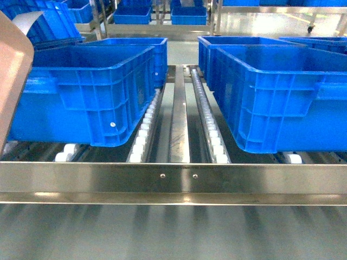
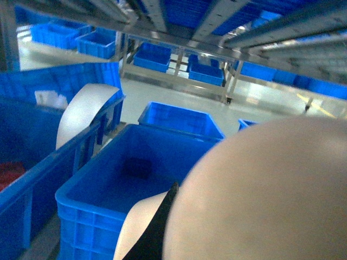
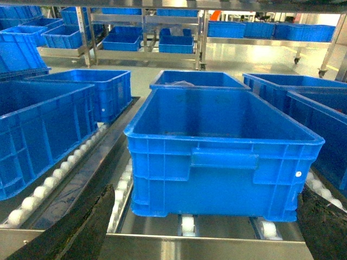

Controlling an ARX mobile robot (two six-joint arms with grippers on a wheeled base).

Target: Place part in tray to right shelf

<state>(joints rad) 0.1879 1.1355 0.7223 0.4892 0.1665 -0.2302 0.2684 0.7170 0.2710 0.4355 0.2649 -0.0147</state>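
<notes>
1. Right pincer (image 3: 200, 233): the two dark, rough-surfaced fingertips (image 3: 81, 230) sit at the bottom corners of the right wrist view, spread wide apart with nothing between them.
2. Straight ahead of that pincer, a large blue crate (image 3: 222, 157) rests on the white rollers (image 3: 187, 223) of the right shelf (image 1: 173, 181); the flat steel front rail runs just under the fingertips.
3. To the pincer's left, a second blue crate (image 3: 46, 130) sits on a neighbouring roller track; more crates stand behind and to the right.
4. Left pincer: a dark finger shows in part at the bottom, between beige surfaces. The left wrist view is mostly blocked by a pale beige curved surface (image 2: 265, 195), close to the lens and blurred; likely the part, but I cannot tell how it is gripped, though the fingers are nearly closed on it.
5. Head view: a beige edge (image 1: 11, 81) enters at far left, above the left crate (image 1: 87, 92).
6. The part: likely the beige thing at the left pincer, seen in the left wrist and head views.
7. Below the left wrist camera, an open blue crate (image 2: 114, 189) with a dark, shadowed floor.
</notes>
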